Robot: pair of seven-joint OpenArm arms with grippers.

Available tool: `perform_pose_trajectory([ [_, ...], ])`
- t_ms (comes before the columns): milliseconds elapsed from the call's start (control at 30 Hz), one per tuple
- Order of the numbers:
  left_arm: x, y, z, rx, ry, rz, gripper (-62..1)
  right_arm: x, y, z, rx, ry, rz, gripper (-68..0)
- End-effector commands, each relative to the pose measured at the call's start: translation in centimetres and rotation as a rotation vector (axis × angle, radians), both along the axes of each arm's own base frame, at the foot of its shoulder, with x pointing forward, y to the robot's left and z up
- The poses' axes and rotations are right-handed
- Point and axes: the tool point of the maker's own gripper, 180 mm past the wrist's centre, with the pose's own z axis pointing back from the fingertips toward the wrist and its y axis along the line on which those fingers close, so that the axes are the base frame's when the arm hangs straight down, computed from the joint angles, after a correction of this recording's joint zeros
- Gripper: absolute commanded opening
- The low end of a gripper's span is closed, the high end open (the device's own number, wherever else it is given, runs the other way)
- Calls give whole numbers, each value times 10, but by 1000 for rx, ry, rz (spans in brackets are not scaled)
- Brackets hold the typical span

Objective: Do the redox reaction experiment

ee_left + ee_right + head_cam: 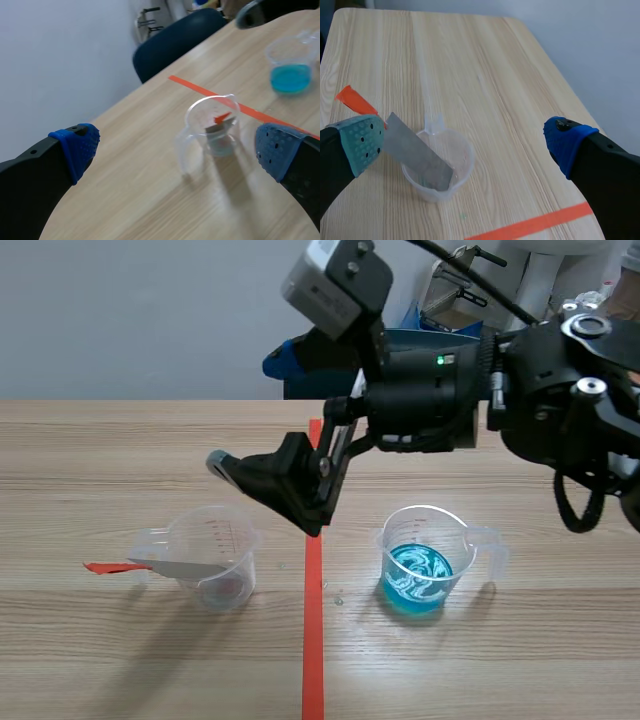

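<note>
A clear measuring cup [215, 560] stands left of the tape line. A grey metal strip [175, 567] with an orange-red end leans in it and sticks out over its rim to the left. A second clear cup [425, 565], right of the line, holds swirled blue liquid. My right gripper [265, 490] hangs open just above and to the right of the strip cup [437, 170], with the strip [415, 150] near one pad. My left gripper [177, 150] is open and holds nothing. The strip cup [215, 130] lies ahead of it and the blue cup [290, 65] beyond. The left arm does not show in the scene view.
An orange-red tape line [313, 620] runs down the table between the cups, with small droplets [335, 595] beside it. A dark blue chair [300, 360] stands behind the table's far edge. The right arm's bulk [560, 400] stretches over the right half.
</note>
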Motion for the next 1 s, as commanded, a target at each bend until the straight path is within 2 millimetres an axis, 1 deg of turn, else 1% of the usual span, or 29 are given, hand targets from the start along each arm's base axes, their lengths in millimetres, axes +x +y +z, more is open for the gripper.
perform_pose_trajectory([
  [0, 4, -2, 16, -18, -63, 27, 14, 5, -10, 12, 35, -20, -38, 4],
  [100, 12, 0, 25, -9, -105, 84, 14, 9, -32, 15, 44, -23, -119, 4],
  [267, 32, 1, 33, -5, -147, 155, 14, 12, -70, 20, 53, -31, -253, 4],
  [467, 55, -8, 34, -30, -144, 147, 14, 6, -110, 17, 43, -13, -381, 4],
  [667, 66, -26, 24, -72, -95, 109, 14, -12, -136, 12, 25, 16, -467, 4],
  [867, 66, -54, 12, -107, -58, 37, 14, -38, -151, 9, 9, 48, -510, 4],
  [967, 67, -67, 11, -135, -54, 9, 14, -49, -158, 9, 2, 58, -530, 4],
])
